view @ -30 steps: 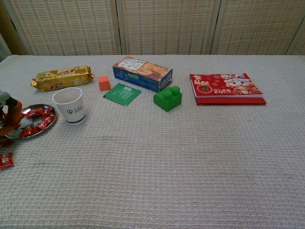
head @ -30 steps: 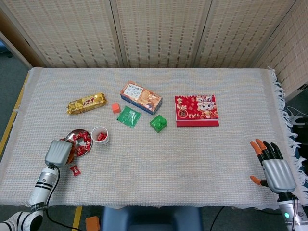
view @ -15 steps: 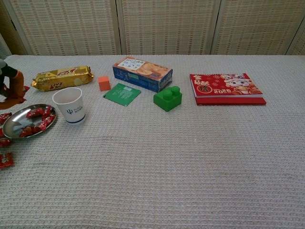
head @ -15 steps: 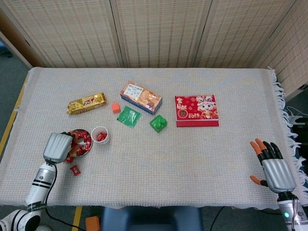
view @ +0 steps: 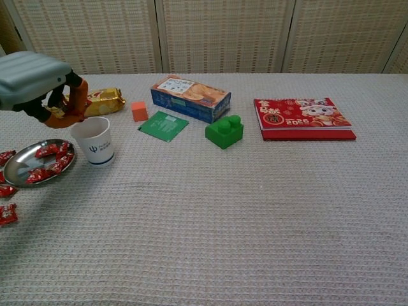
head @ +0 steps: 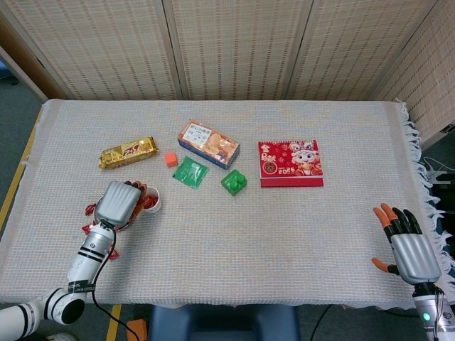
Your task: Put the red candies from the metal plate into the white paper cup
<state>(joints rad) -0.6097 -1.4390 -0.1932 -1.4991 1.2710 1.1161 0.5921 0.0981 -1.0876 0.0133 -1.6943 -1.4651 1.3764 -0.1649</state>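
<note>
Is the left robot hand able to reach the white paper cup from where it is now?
Probably yes: the left robot hand hovers just above the paper cup, and nothing stands between them.

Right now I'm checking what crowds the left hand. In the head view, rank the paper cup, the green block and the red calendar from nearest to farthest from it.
1. Paper cup, right at the left hand.
2. Green block, mid-table.
3. Red calendar, further right.
</note>
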